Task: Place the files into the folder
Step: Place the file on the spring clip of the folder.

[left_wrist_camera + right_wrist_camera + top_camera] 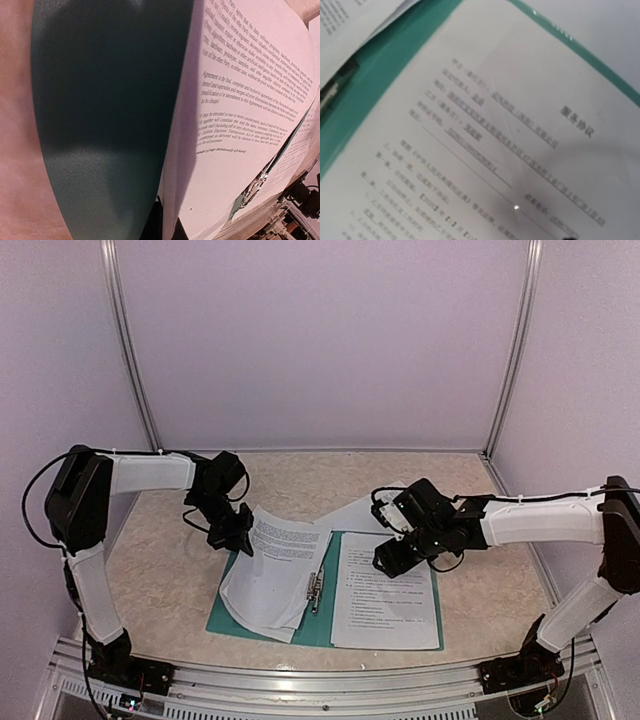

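The dark teal folder (pixel 320 627) lies open on the table, its silver clip (pixel 316 590) along the spine. One printed sheet of the files (pixel 385 590) lies flat on its right leaf. A second sheet (pixel 270 575) curls up over the left leaf. My left gripper (pixel 240 535) is shut on that sheet's upper left edge and holds it lifted. In the left wrist view the black fingers (pixel 156 222) pinch the white sheet (pixel 245 100), with the teal leaf (pixel 100 125) beside it. My right gripper (pixel 392 558) stands open low over the top of the flat sheet (pixel 495 150).
Another white sheet (pixel 355 512) lies on the table behind the folder, partly under my right arm. Pale walls with metal posts close in the back and sides. The beige tabletop (pixel 160 570) shows left of the folder.
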